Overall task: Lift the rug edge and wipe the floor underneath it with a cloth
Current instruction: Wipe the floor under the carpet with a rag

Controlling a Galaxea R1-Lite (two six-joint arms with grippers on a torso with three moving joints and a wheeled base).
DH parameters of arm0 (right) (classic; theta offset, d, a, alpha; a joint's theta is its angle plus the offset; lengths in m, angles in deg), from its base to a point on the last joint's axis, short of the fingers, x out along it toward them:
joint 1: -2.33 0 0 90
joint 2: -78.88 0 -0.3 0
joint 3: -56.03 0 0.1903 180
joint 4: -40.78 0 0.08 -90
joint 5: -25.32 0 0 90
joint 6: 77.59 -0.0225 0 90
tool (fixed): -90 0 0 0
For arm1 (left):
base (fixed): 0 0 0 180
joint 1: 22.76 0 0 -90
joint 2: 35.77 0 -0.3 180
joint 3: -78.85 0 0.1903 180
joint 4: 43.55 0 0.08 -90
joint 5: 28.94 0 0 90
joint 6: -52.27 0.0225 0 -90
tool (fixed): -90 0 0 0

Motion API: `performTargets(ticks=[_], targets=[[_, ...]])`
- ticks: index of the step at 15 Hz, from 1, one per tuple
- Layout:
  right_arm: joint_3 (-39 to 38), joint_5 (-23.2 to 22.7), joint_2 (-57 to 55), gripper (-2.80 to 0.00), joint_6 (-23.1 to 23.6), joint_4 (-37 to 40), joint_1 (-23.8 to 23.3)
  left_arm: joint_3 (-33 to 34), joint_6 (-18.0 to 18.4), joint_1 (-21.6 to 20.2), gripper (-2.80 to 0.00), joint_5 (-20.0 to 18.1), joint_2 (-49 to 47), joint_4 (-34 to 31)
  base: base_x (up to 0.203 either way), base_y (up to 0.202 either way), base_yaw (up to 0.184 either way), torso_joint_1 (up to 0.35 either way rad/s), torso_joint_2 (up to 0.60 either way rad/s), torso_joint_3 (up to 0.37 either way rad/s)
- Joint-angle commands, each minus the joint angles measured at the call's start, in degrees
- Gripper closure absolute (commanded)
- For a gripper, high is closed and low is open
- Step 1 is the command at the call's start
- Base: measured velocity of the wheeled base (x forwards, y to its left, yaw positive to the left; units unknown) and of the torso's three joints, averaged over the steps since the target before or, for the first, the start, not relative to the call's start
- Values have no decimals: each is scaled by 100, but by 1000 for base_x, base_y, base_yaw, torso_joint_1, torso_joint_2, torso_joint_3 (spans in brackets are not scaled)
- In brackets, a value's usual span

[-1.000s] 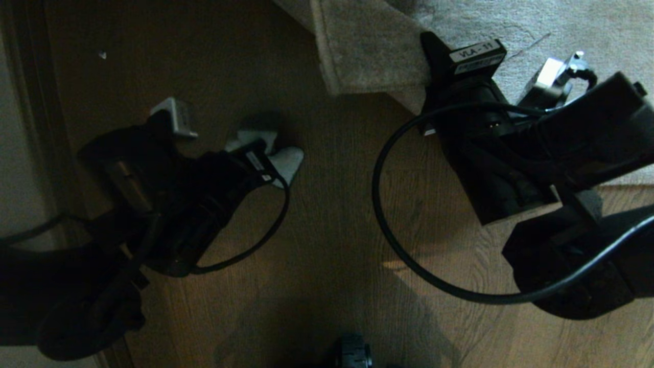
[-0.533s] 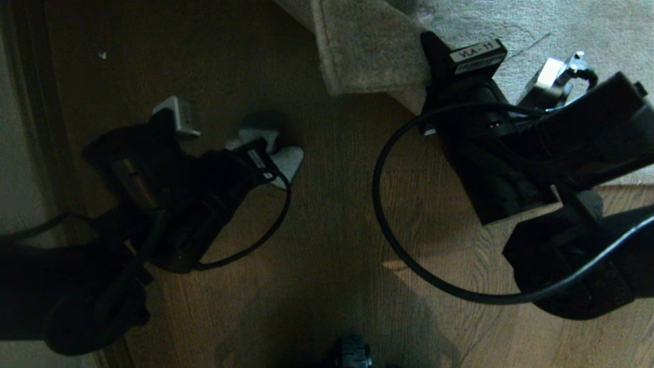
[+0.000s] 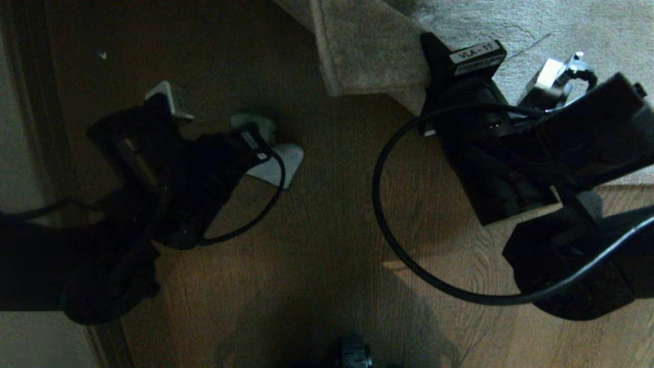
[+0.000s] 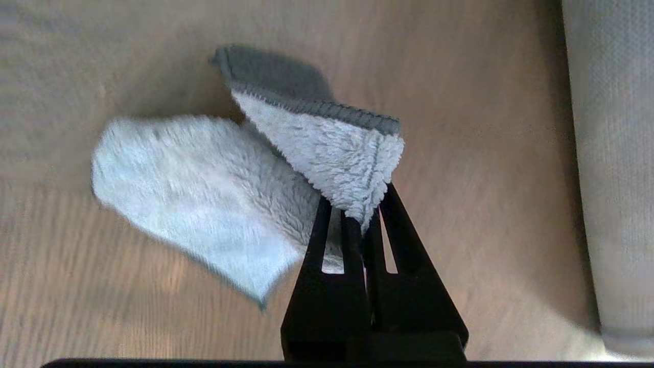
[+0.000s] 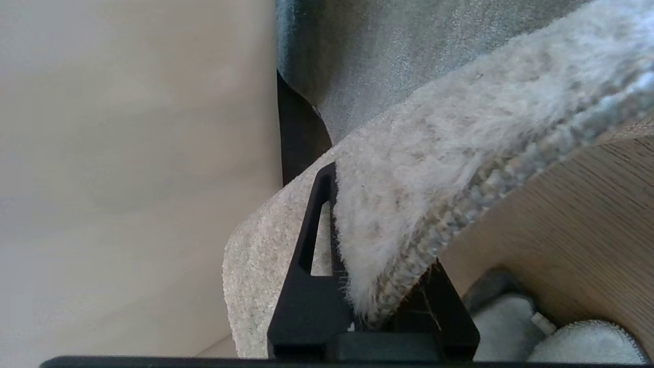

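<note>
In the head view the grey-beige rug edge [image 3: 368,56] is folded up off the brown wood floor [image 3: 327,245] at the top. My right gripper [image 3: 431,51] is shut on the rug edge [image 5: 409,204], holding the corner raised, with the pile between the fingers of the right gripper [image 5: 373,220]. To the left, my left gripper [image 3: 258,145] is shut on the pale grey-green cloth [image 3: 283,163], which lies on bare floor well short of the rug. Up close, the left gripper [image 4: 360,212] pinches one fold of the cloth [image 4: 204,189], and the rest spreads on the floor [image 4: 485,128].
A pale wall and dark skirting [image 3: 30,128] run along the left side. A black cable [image 3: 378,204] loops from the right arm over the floor. Part of my base [image 3: 352,355] shows at the bottom edge. The flat rug [image 3: 536,30] covers the top right.
My left gripper has slid the cloth a little farther away along the floor, and the cloth now lies flatter. The right gripper and the raised rug edge have not moved.
</note>
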Motion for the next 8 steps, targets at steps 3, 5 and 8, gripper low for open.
performTargets(ticks=[3,5,8], targets=[[-9,14,3,0,-31,-274,4,-416,-19,-183,0,28,-64,40,0,0,0,0,0,0],[-9,14,3,0,-31,-274,4,-583,-19,-313,0,29,-64,40,0,0,0,0,0,0],[-16,14,12,0,-22,-274,4,-855,-27,-481,0,30,-65,40,0,0,0,0,0,0]])
